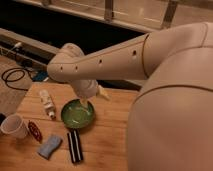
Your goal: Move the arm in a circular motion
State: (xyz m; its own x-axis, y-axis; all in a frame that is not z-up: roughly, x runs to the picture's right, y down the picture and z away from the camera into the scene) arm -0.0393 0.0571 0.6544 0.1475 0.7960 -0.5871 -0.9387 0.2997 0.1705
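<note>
**Arm point(115, 57) Stretched Over Table point(107, 137), Gripper point(85, 102) Above Bowl point(77, 115)**

The cream-white arm filled the right side of the camera view and reached leftward across the upper middle of the scene, above a wooden table. Its thick tubular segment carried a row of small dark holes point(100, 61) and a thin gold seam ring point(144, 52) where it met the bulky body at right. At a rounded joint point(67, 59) on the left the arm turned downward, and the gripper hung below it, over the far rim of a green bowl. Whether the gripper touched the bowl, and how wide its grip stood, could not be told from this angle.

The bowl sat near the middle of the table. Just to its left a white bottle point(47, 103) lay on its side. A white cup point(13, 126) stood at the table's left edge, with a small dark red object point(35, 131) beside it. Nearer the camera, a blue sponge point(48, 146) lay next to a black bar-shaped item point(75, 146), the two close together but apart. Beyond the table's left end, a black cable point(12, 77) looped on the floor. A dark ledge and a pale railing ran along the background.
</note>
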